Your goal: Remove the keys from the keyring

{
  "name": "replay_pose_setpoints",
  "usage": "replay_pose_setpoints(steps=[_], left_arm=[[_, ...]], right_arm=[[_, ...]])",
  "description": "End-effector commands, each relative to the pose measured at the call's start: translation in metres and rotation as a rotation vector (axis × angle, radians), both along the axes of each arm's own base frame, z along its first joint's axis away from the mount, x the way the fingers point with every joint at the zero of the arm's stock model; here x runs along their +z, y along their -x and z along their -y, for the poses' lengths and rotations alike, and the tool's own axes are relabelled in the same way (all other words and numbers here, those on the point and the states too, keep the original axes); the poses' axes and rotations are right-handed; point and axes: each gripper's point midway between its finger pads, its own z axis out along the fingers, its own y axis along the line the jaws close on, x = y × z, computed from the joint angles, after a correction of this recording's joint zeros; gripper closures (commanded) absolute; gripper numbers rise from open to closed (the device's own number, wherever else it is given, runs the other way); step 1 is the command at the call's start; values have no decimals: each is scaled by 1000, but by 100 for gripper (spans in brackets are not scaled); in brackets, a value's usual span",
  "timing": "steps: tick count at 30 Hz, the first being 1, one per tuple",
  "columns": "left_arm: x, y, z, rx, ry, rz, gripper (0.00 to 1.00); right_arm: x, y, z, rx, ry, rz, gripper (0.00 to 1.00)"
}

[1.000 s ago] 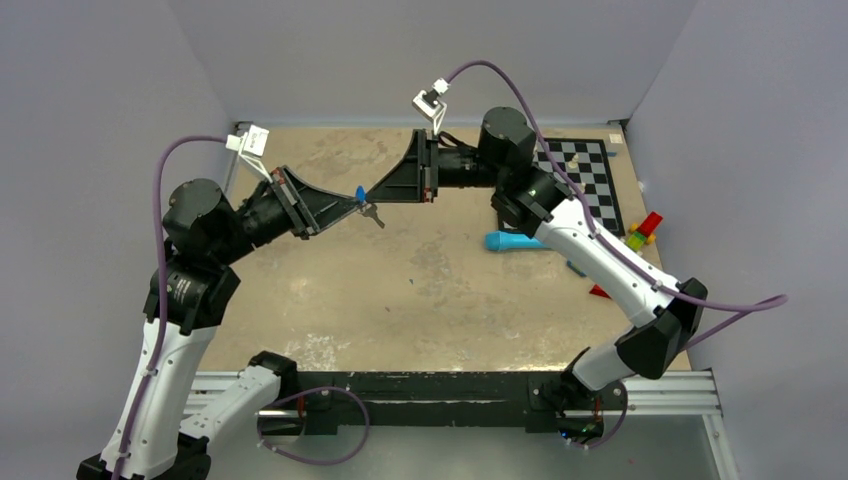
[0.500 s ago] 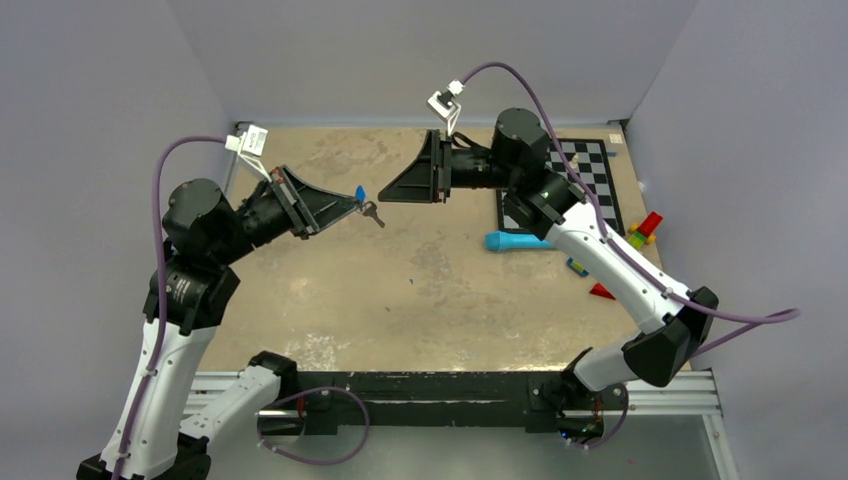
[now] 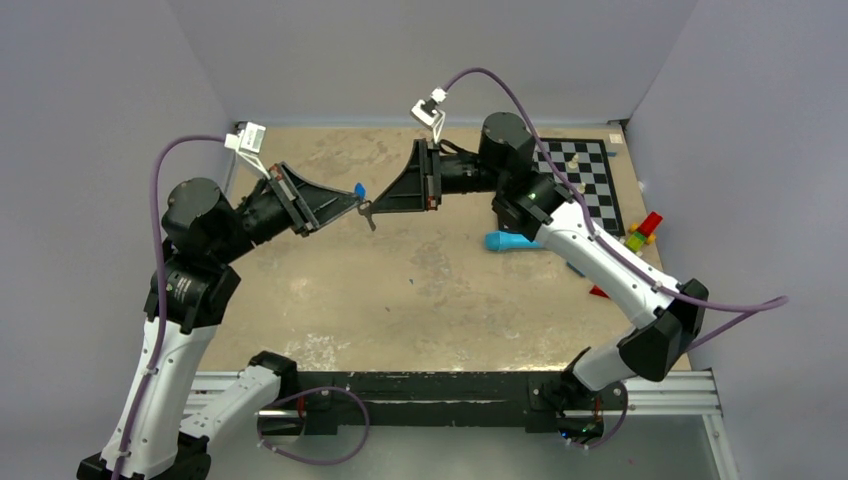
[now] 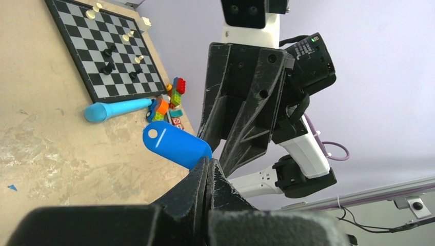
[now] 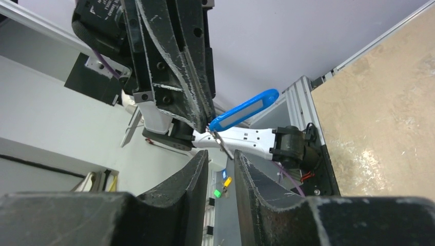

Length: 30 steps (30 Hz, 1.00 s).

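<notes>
Pinching hard, the left gripper [image 4: 208,166] has its jaws closed on one end of the blue key tag [image 4: 174,143], which sticks out from the fingertips as a bright oval with a small hole at its far end. This happens in the air above the table [image 3: 420,290], well apart from the chessboard [image 3: 590,180], on the side of it towards the left arm. The keys [image 5: 220,139] show as thin grey metal hanging from the pinched end of the tag. They are too small to count.

The right gripper [image 5: 221,159] reaches in from the chessboard's side and faces the left one tip to tip. Its jaws stand a little apart, with a narrow gap between the fingers. The lower end of the grey metal comes down to the mouth of that gap. Whether either finger touches it cannot be told.

A light-blue tube-shaped tool [image 3: 510,241] lies on the table just beside the chessboard's near corner. Coloured toy bricks [image 3: 645,230] sit by the chessboard's edge farthest from the grippers. Small chess pieces stand on the board.
</notes>
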Motion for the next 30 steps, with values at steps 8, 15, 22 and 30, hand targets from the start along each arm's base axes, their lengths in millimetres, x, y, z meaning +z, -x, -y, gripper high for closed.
replay_pose_setpoints(steps=[8, 15, 22, 30], left_arm=[[19, 2, 1, -3, 46, 47, 100], [20, 2, 1, 0, 55, 44, 100], [24, 2, 0, 8, 71, 49, 100], [26, 2, -1, 12, 90, 50, 100]], right_arm=[[23, 10, -2, 43, -61, 72, 68], [34, 14, 0, 58, -127, 78, 67], [38, 11, -3, 63, -151, 74, 71], [35, 11, -4, 64, -145, 66, 76]])
